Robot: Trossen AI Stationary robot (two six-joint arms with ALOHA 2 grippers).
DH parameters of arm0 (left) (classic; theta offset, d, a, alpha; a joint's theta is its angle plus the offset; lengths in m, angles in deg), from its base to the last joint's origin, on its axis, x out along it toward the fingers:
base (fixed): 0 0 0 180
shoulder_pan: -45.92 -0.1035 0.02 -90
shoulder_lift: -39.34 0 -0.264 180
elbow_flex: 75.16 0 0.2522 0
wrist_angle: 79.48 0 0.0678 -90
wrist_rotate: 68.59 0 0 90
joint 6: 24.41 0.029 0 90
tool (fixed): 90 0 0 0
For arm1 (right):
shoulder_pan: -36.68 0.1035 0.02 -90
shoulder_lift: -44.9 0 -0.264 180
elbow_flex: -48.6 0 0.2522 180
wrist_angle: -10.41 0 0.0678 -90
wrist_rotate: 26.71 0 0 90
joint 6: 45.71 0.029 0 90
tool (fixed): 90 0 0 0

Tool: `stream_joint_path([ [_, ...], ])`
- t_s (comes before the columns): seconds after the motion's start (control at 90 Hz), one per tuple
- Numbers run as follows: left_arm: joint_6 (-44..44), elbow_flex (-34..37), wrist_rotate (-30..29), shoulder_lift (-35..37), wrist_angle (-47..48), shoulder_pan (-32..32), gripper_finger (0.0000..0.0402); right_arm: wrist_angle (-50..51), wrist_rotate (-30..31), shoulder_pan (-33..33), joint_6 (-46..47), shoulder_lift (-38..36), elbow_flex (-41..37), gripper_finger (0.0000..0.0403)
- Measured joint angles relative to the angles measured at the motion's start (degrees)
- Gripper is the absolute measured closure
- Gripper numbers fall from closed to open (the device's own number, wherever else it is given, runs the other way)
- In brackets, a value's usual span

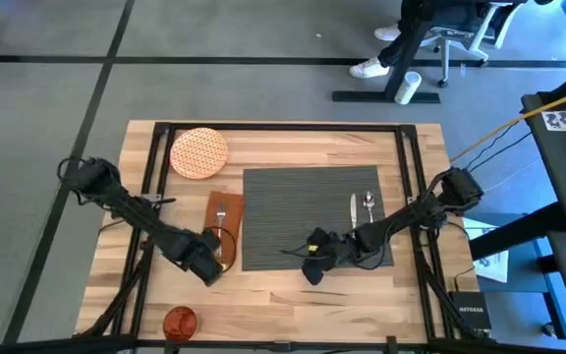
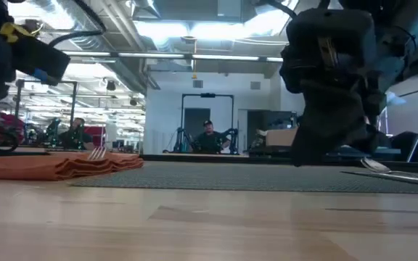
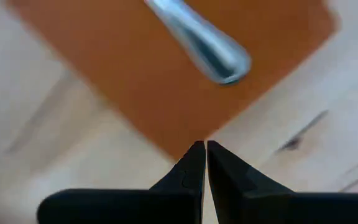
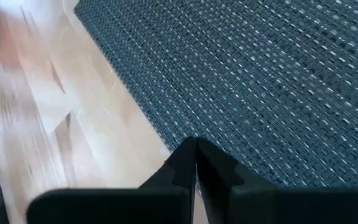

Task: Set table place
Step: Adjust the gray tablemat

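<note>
The dark grey placemat (image 1: 317, 216) lies in the middle of the table (image 1: 293, 295), with the knife (image 1: 353, 208) and the spoon (image 1: 368, 205) on its right part. The brown napkin (image 1: 222, 224) lies along its left side with the fork (image 3: 197, 40) on top. The patterned plate (image 1: 199, 152) rests flat at the far left, and the orange cup (image 1: 180, 321) stands at the near left. My left gripper (image 3: 204, 146) is shut at the napkin's near corner. My right gripper (image 4: 196, 144) is shut at the placemat's near edge. My left gripper's shut fingertips stand right at the napkin's near corner (image 3: 188, 134), coming from the table's left side and slanting down; whether they touch the cloth I cannot tell. My right gripper's shut fingertips stand at the placemat's near edge (image 4: 173, 140), and whether they touch it I cannot tell. The mat lies flat.
Black rails (image 1: 155, 187) run along the table's left, right and far sides. Bare wood lies between the placemat's near edge and the table's near edge. Beyond the table, a person sits in the room (image 2: 207, 138), and a chair (image 1: 450, 39) stands on the floor.
</note>
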Motion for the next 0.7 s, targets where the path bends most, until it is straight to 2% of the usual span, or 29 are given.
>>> stream_joint_path([
  [0.7,-0.5,0.0,0.1,-1.4,-5.9,-0.1,0.0402,-5.9,-1.9,0.0,0.5,3.8,0.0,0.0403],
])
